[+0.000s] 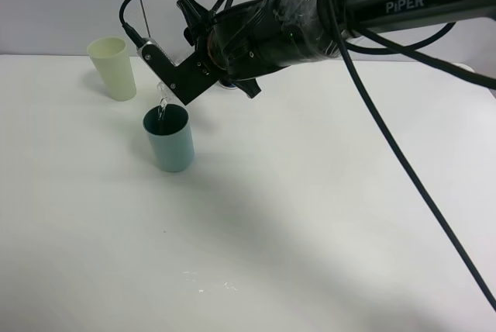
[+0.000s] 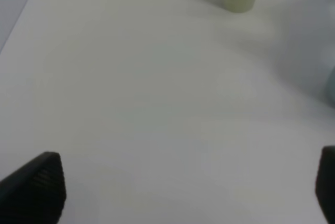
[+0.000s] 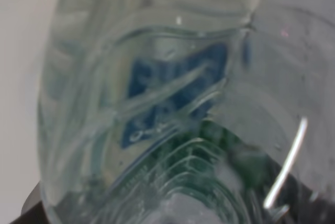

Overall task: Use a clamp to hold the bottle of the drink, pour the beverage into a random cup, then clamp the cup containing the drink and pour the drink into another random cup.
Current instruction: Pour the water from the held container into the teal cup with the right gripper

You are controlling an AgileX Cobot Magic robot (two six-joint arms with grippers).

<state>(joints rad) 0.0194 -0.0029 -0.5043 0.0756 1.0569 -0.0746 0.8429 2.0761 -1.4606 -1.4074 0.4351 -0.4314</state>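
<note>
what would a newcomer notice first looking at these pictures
The black right arm reaches across the white table, with the right gripper tipping a clear bottle over the teal cup left of centre. A pale yellow-green cup stands behind it, further left.

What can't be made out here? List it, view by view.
High view: bottle body, behind the right pincer; the teal cup fill level, too dark.
Left wrist view: left pincer, fingertips cut off by the frame edge; everything blurred.
Right wrist view: right pincer, almost wholly hidden by the bottle.
</note>
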